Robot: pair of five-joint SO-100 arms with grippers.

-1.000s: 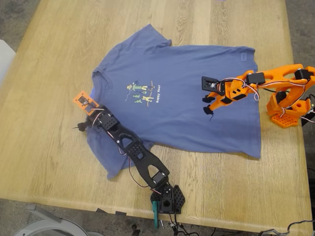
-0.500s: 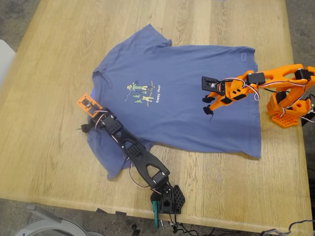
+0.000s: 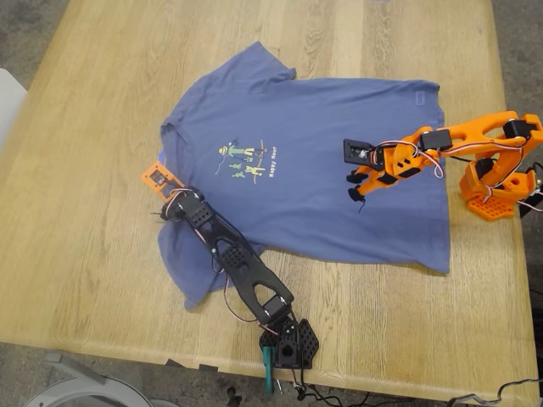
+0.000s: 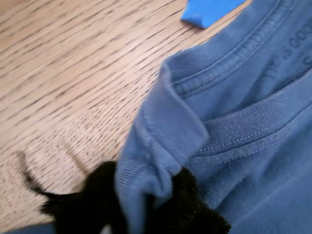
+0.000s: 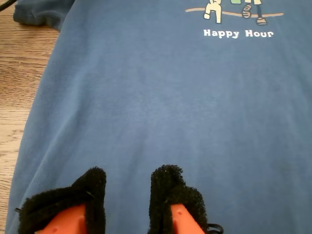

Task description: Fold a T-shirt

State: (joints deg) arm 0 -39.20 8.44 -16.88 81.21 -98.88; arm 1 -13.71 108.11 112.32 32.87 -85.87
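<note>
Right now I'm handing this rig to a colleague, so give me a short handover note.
My first gripper is shut on the T-shirt, pinching a fold of cloth at the collar. My second gripper is open, its fingers over the lower front and holding nothing. The T-shirt lies mostly flat, print up, on the wooden table. No fold is finished. Left: every fold.

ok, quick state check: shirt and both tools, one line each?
T-shirt: spread print-up on the wooden table, collar edge bunched and lifted.
My first tool: shut on the T-shirt, pinching a fold of fabric at the collar.
My second tool: open, over the shirt's lower body, gripping nothing.
</note>
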